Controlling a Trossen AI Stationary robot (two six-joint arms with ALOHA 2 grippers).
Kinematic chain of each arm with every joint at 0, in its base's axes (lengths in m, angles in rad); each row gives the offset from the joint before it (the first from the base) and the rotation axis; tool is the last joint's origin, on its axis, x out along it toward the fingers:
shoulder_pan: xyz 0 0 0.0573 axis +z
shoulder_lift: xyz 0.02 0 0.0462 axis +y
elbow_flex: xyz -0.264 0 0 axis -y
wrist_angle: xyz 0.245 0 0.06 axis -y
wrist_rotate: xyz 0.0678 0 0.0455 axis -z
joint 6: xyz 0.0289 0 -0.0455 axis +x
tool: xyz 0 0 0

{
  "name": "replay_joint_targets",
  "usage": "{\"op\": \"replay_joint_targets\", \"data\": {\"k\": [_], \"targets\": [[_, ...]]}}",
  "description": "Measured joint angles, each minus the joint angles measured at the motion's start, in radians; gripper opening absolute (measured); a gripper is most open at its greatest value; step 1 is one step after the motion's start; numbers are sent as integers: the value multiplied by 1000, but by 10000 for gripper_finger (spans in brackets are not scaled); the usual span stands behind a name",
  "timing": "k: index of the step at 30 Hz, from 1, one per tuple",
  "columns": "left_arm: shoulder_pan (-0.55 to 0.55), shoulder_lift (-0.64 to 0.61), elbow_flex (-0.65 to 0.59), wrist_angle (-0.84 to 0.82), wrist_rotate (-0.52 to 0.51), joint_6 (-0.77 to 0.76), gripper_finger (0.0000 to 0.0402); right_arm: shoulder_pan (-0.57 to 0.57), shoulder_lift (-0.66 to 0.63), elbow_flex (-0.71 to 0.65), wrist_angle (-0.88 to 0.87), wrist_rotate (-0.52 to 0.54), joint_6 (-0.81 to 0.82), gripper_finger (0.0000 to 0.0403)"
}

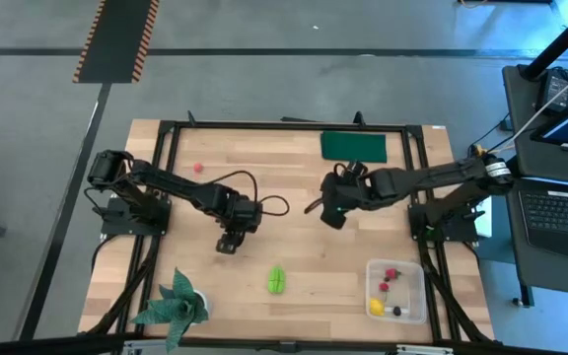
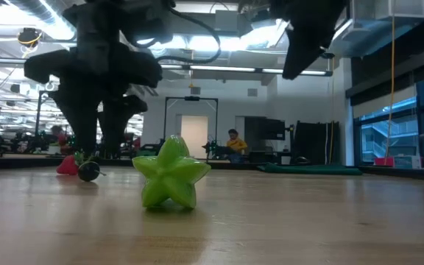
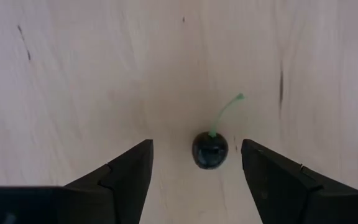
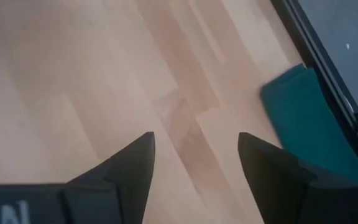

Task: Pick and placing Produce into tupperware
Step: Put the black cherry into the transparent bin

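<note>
While my left pincer (image 3: 195, 163) hangs low over the middle of the wooden counter (image 1: 294, 187), its two dark fingers (image 3: 124, 174) stand apart, and a tiny dark berry (image 3: 209, 150) with a curved green stem lies on the wood between them. The berry sits nearer one finger than the other, and neither finger touches it. From table height the same berry (image 2: 88, 171) shows under that pincer, with a small red piece (image 2: 68, 165) just beside it.

My right pincer (image 4: 196, 155) is raised over the counter's far middle, near the flat dark green rectangle (image 1: 353, 146); its fingers are apart too, with only bare wood between them.

As for the other produce, the bright green ridged piece (image 1: 277, 279) lies on the near part of the counter, well apart from both pincers. A small red berry (image 1: 198, 168) lies alone toward the far left. The clear tupperware (image 1: 410, 268) sits at the near right corner, holding red berries (image 1: 390, 275), a yellow lemon-like piece (image 1: 377, 307) and a dark berry (image 1: 396, 311). A leafy potted plant (image 1: 176, 306) stands at the near left edge.
</note>
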Motion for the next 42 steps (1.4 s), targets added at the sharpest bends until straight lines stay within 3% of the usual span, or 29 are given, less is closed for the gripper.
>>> {"op": "replay_joint_targets", "data": {"k": [11, 22, 42], "targets": [[-45, 0, 0, -32, -5, 105, 237, -22, 0, -67, 39, -11, -1, 233], [-37, 4, 0, 4, -5, 22, 237, -22, 0, -67, 42, -18, -1, 233], [-38, 124, 2, 3, 8, -10, 237, -22, 0, -67, 41, -19, -4, 233]]}}
